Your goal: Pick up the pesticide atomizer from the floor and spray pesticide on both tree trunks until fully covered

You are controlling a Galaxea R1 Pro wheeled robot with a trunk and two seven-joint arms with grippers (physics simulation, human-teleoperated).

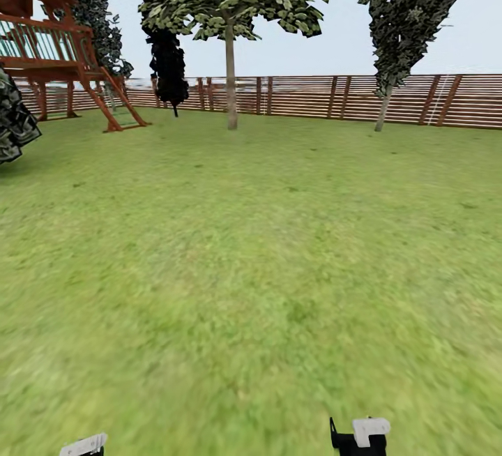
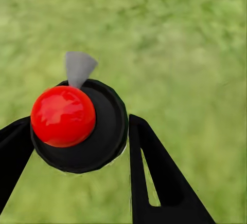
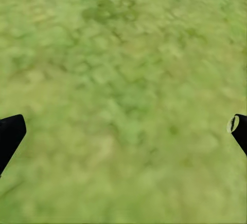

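Atomizer (image 2: 77, 126), round black-collared bottle with a red ball top, sat clamped between the left gripper (image 2: 77, 147) jaws; the right gripper (image 3: 123, 131) hung wide open, empty. Carrying step, I'd judge: next, cross the green lawn (image 1: 251, 254) to the grey-tan tree trunk (image 1: 230, 79) by the brown slatted fence (image 1: 300, 97).

Glossy red atomizer (image 2: 63, 116) knob; wooden slat fence (image 1: 390, 99); rough lawn (image 1: 251, 268).

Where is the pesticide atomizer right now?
In the left wrist view, the pesticide atomizer sits between the left gripper fingers, red top toward the camera, above the lawn.
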